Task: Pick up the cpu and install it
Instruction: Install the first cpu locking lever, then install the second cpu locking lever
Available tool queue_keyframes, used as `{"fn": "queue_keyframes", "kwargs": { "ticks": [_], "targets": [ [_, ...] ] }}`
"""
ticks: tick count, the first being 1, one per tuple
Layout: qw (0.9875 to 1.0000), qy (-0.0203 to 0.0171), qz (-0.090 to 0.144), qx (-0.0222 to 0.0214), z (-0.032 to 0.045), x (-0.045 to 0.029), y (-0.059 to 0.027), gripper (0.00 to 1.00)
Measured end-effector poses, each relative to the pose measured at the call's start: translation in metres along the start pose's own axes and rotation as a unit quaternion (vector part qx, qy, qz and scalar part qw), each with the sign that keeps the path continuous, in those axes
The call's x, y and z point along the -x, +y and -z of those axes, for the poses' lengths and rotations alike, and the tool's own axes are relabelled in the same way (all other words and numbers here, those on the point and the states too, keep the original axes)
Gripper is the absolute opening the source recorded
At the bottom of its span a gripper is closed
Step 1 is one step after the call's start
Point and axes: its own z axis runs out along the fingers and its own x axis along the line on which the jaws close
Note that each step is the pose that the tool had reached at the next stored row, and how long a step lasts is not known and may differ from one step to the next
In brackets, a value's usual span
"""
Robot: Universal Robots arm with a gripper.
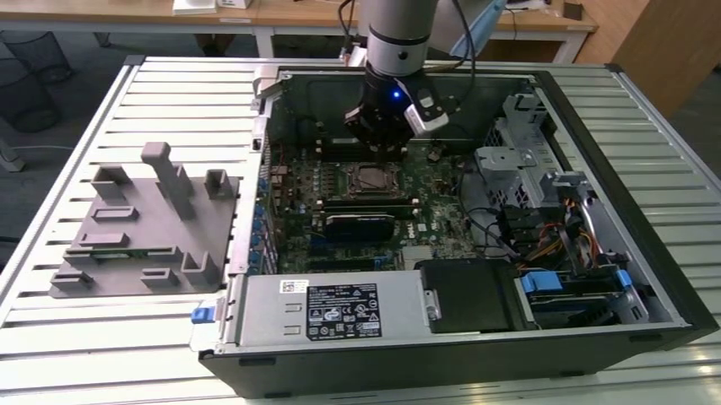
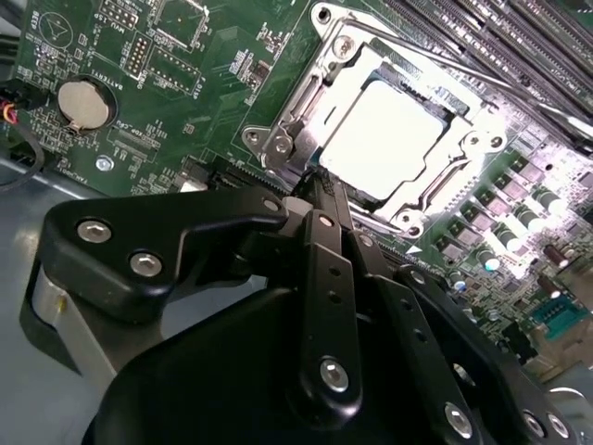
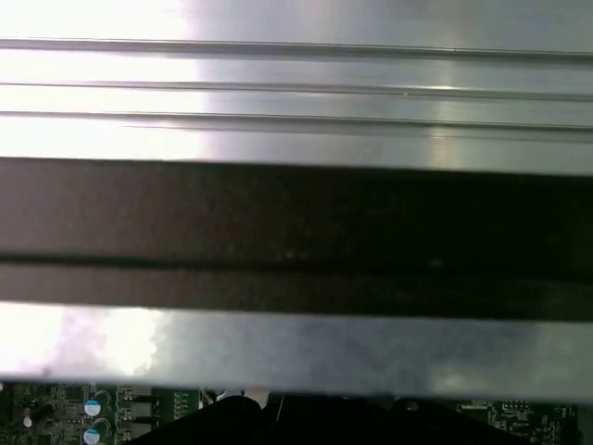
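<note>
The cpu, a silvery-white square, lies flat inside the metal socket frame on the green motherboard. In the exterior view the socket sits mid-board inside the open computer case. My black gripper hangs from the arm just above and behind the socket. In the second wrist view my gripper has its fingers pressed together, tips at the socket frame's near edge, with nothing between them. The cpu is not touched.
A grey plastic fixture tray stands on the slatted table at the exterior view's left. Inside the case are memory slots, a coin battery, the power supply, drive cages and cables. The case wall is close by.
</note>
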Motion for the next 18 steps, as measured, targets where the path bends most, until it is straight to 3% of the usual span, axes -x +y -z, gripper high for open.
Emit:
{"fn": "queue_keyframes", "kwargs": {
  "ticks": [12,18],
  "targets": [
    [1.0000,0.0001,0.000,0.0018,0.0065,-0.0001,-0.0004,0.11],
    [1.0000,0.0001,0.000,0.0018,0.0066,-0.0002,-0.0055,0.11]
  ]
}}
